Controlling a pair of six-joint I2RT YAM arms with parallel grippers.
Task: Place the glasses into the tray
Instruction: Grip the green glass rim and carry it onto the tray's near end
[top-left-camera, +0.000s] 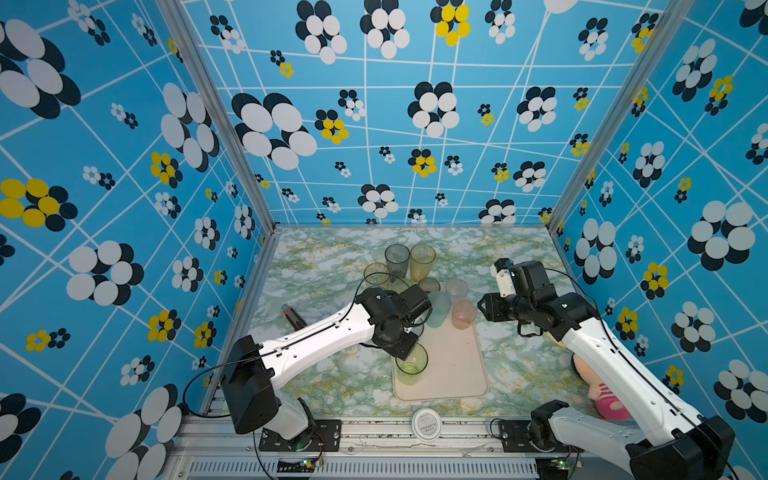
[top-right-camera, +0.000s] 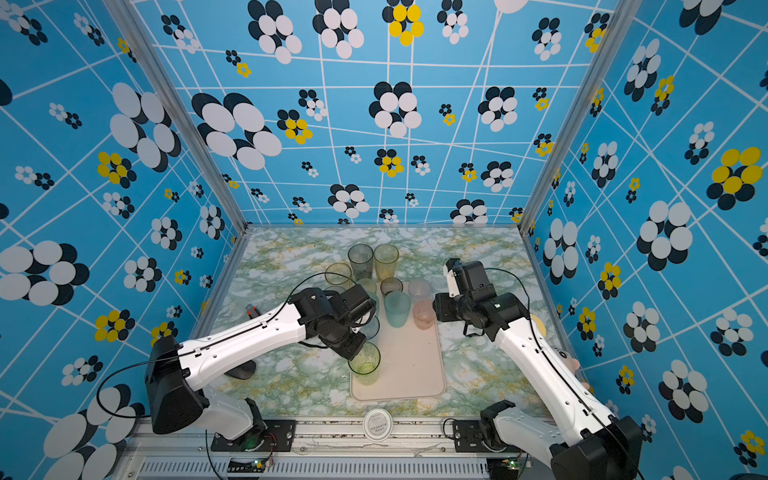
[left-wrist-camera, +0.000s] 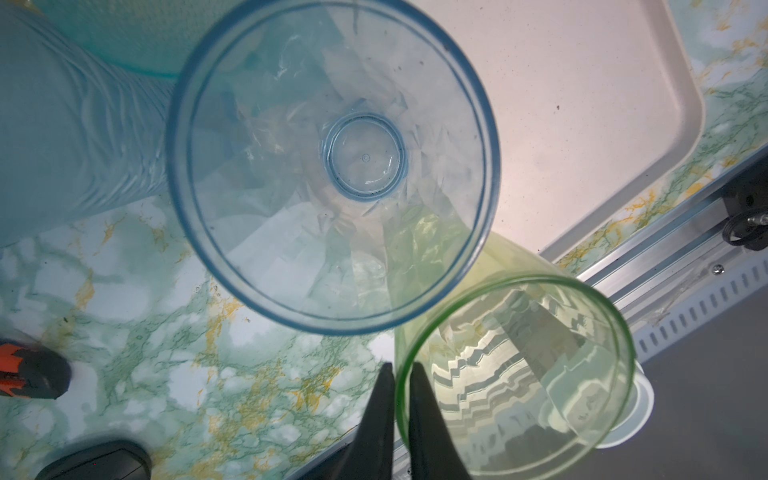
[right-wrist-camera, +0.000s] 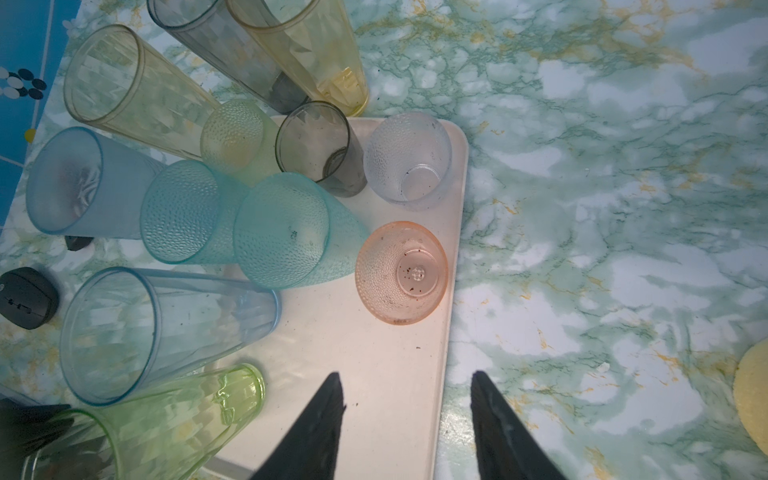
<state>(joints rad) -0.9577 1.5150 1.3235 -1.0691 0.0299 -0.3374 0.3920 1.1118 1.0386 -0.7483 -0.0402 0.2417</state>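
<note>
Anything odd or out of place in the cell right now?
Dark specks sit inside the pink glass and the clear glass on the tray; they look dirty. A round white lid lies on the front rail.

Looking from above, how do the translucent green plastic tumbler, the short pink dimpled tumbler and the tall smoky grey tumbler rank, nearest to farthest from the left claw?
1. Translucent green tumbler: near left of the cream tray, rim straddled by the left gripper.
2. Short pink tumbler: at the tray's right edge.
3. Tall smoky grey tumbler: on the table behind the tray.
</note>
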